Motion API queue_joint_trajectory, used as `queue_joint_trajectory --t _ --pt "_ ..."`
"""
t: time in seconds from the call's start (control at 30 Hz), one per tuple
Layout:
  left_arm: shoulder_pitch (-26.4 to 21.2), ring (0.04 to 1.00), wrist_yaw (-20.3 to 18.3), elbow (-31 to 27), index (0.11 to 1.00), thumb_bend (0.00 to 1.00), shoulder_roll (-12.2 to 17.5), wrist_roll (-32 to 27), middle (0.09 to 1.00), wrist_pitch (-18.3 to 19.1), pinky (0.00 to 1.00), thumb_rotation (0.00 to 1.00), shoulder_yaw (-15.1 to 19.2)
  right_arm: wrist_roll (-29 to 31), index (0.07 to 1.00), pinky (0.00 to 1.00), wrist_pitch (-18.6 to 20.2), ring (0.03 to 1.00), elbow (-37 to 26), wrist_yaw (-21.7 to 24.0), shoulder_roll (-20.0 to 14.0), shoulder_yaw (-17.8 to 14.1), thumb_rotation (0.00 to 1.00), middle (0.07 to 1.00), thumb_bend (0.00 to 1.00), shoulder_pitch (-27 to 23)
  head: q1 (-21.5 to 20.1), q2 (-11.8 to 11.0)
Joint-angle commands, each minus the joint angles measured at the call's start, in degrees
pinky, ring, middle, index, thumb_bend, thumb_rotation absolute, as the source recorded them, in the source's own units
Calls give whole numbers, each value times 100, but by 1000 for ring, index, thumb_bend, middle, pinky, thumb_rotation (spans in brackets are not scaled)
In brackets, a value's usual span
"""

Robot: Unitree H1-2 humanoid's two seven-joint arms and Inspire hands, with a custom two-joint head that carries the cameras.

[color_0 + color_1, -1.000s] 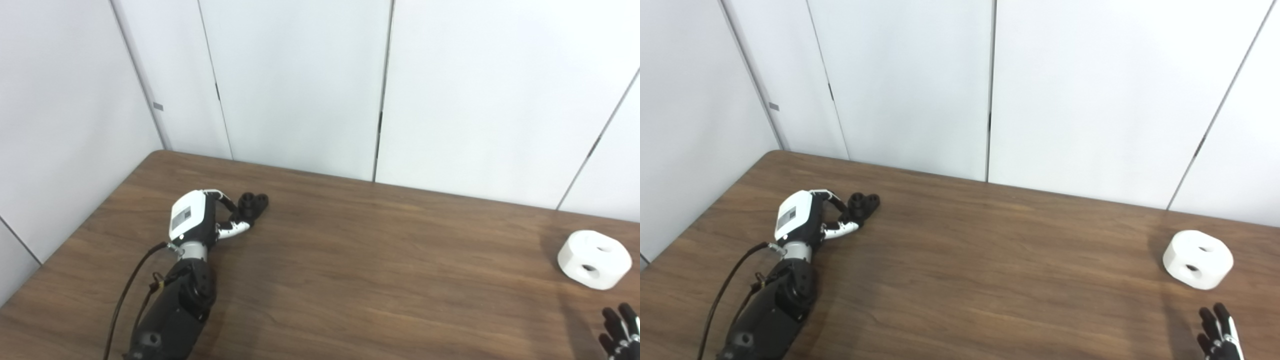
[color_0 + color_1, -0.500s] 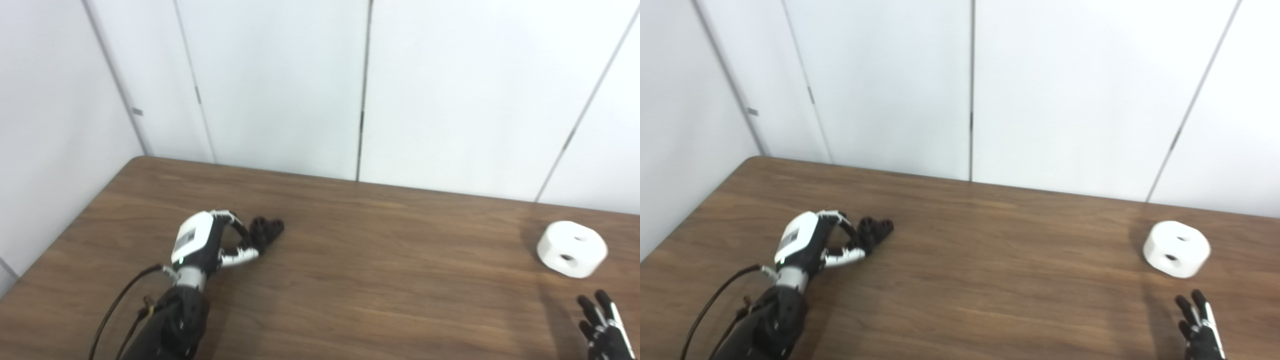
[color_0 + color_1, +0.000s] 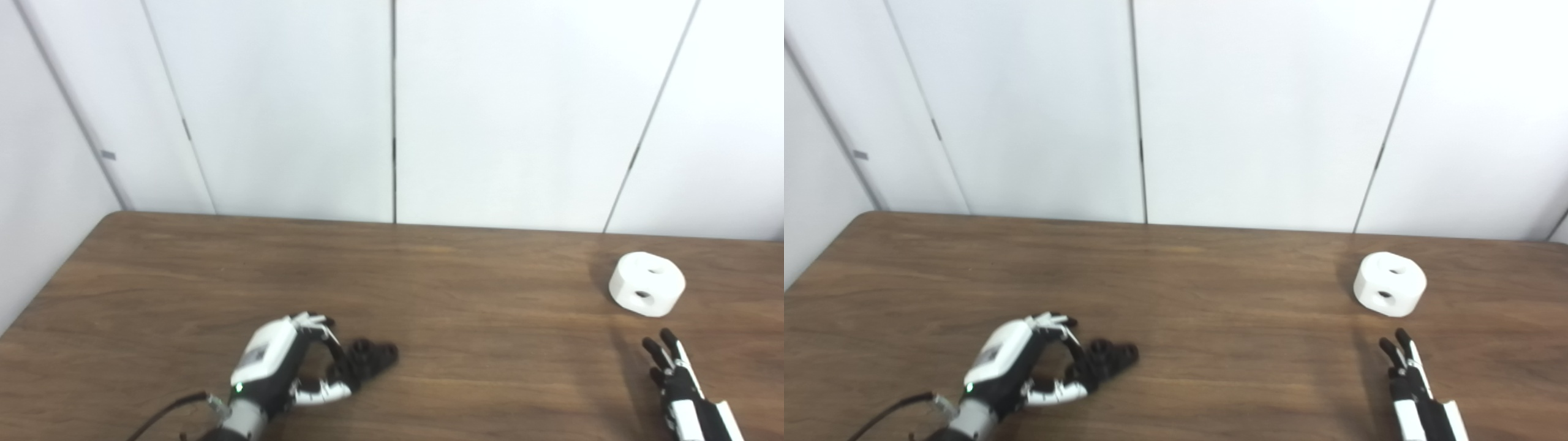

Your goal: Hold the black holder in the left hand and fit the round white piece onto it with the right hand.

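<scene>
The black holder is low over the brown table, at the near left. My left hand is shut on its near end, fingers curled over it and thumb under it. I cannot tell if the holder touches the table. The round white piece, with two holes in it, lies on the table at the far right. My right hand is open and empty, fingers straight, a little nearer than the white piece and apart from it. Both also show in the right eye view: holder, white piece.
White wall panels stand right behind the table's far edge. The table's left edge runs close to the left wall. Bare table top lies between the two hands.
The camera has swung right. My left hand has drawn the black holder nearer and to the right. My right hand has come a little further into view. The white piece has not moved.
</scene>
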Motion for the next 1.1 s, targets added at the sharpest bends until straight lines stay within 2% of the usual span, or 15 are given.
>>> queue_joint_trajectory --t 0.0,0.17,0.2,0.43,0.63,0.73,0.83,0.87,0.97,1.07 --pt "208 939 -297 -204 491 498 19 110 849 -82 985 60 -159 -20 1000 1000 32 1000 -26 -52 151 74 995 951 596 36 -18 66" --pt "469 945 -527 -462 492 497 86 175 861 -221 993 61 -284 37 1000 1000 235 1000 -195 -97 147 125 987 953 624 22 -90 302" --pt "508 946 -597 -511 493 497 115 188 862 -251 995 60 -311 49 1000 1000 291 1000 -236 -104 142 135 982 956 627 15 -111 408" --pt "728 942 -952 -795 493 497 247 409 861 -371 973 59 -445 50 1000 1000 642 1000 -476 -168 113 171 981 956 643 -56 -166 703" --pt "818 943 -1104 -893 492 498 254 584 861 -353 963 59 -454 87 1000 1000 753 1000 -579 -175 78 173 972 954 664 -81 -218 790" --pt "843 947 -1124 -892 493 499 225 629 862 -341 969 59 -417 146 1000 1000 794 1000 -623 -188 77 138 952 957 630 -97 -260 808" --pt "847 947 -1101 -854 493 499 200 657 862 -353 971 58 -400 165 1000 1000 826 1000 -677 -242 49 64 875 956 568 -165 -328 804" --pt "843 948 -1085 -834 493 498 193 661 862 -365 971 58 -397 54 1000 1000 868 1000 -723 -298 22 42 805 953 553 -212 -361 795" --pt "831 947 -1066 -783 493 499 186 685 859 -392 967 59 -383 -203 996 1000 1034 985 -856 -436 -35 -17 687 943 568 -342 -400 788" --pt "854 943 -992 -715 492 499 188 696 857 -496 963 59 -355 -604 996 1000 1107 986 -923 -511 -168 -45 590 945 587 -486 -643 714"
